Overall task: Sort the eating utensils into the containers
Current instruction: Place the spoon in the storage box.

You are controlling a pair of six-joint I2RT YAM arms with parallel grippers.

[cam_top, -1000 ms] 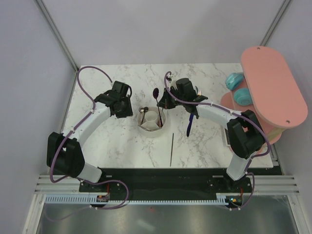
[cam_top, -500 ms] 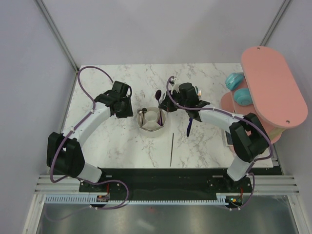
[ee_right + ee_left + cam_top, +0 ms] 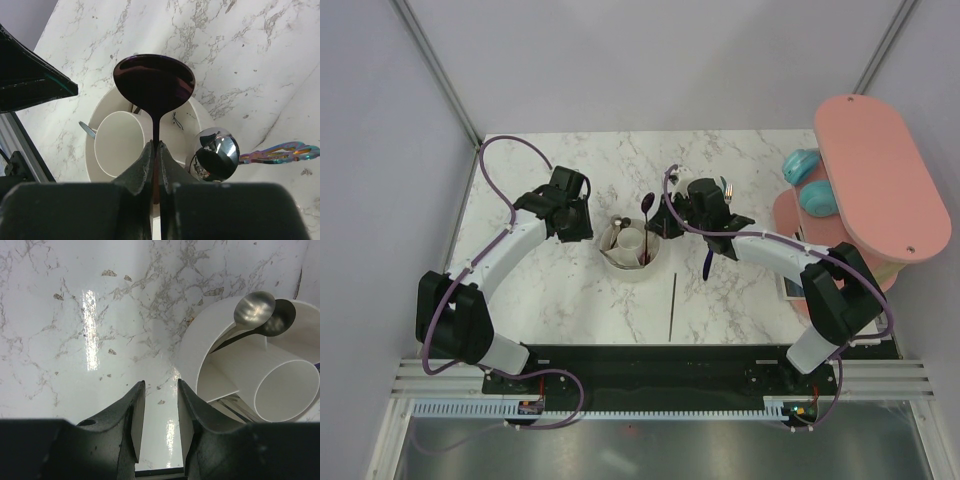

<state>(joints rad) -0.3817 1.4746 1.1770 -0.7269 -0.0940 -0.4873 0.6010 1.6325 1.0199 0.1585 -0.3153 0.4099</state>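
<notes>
The white round holder [image 3: 616, 259] stands mid-table, with a central cup [image 3: 120, 145] and ring sections. My right gripper [image 3: 155, 145] is shut on the thin handle of a dark purple spoon [image 3: 154, 80], held upright over the holder's right side [image 3: 647, 203]. Two silver spoons [image 3: 255, 307] stand in the holder; one bowl shows in the right wrist view [image 3: 216, 154]. My left gripper [image 3: 157, 390] hangs open and empty just left of the holder's wall [image 3: 192, 347]. A blue-handled utensil [image 3: 707, 262] and a black stick [image 3: 672, 305] lie on the table.
An iridescent handle [image 3: 280, 151] lies right of the holder. A fork [image 3: 728, 187] shows behind my right wrist. The pink oval board [image 3: 880, 180] and two teal objects [image 3: 803, 165] stand at the right edge. My left arm [image 3: 30, 75] is close to the holder.
My right gripper has carried the purple spoon toward me at about the same height, its handle still over the holder. The left arm has stayed put.
</notes>
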